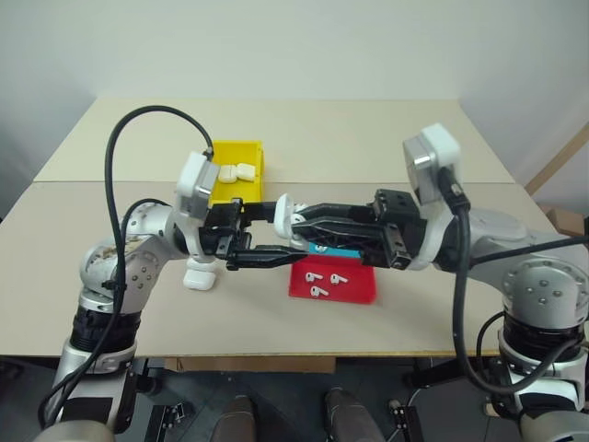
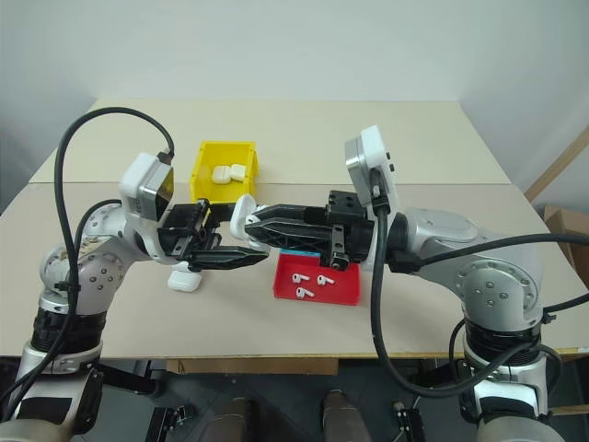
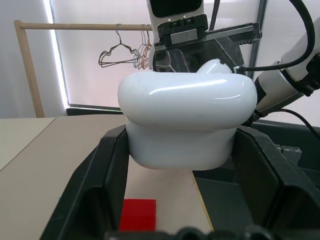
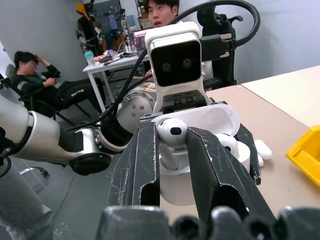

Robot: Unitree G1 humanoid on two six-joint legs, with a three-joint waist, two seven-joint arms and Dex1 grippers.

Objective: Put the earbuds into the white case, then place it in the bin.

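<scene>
Both arms raised over the table (image 1: 386, 138), meeting at centre frame in the head views.

Left end effector (image 1: 276, 241) clenched on the white case (image 3: 185, 120), lid flipped open (glossy body wedged between the two black fingers (image 3: 107, 180) in the left wrist view). Case held in the air at centre frame, above the near half of the table.

Right end effector (image 4: 172, 150) pinching one earbud (image 4: 171, 132) between its fingertips, bud head up and stem down, just above the open case. Second earbud (image 4: 227, 142) already seated in the case, visible just beside the right fingers.

Red tray (image 1: 333, 282) lower centre, below the arms; three loose earbuds (image 1: 327, 278) lying in it. Sliver of blue tray (image 1: 324, 247) showing just behind the red one, largely hidden by the right arm.

Yellow bin (image 1: 232, 170) upper centre-left, behind the left wrist; white case-like items (image 1: 235, 171) inside (count unclear). Another closed white case (image 1: 201, 276) standing on the table at lower left, beneath the left arm.

Right wrist view background: two people, one seated at upper left, one behind a white desk (image 4: 107, 62).
</scene>
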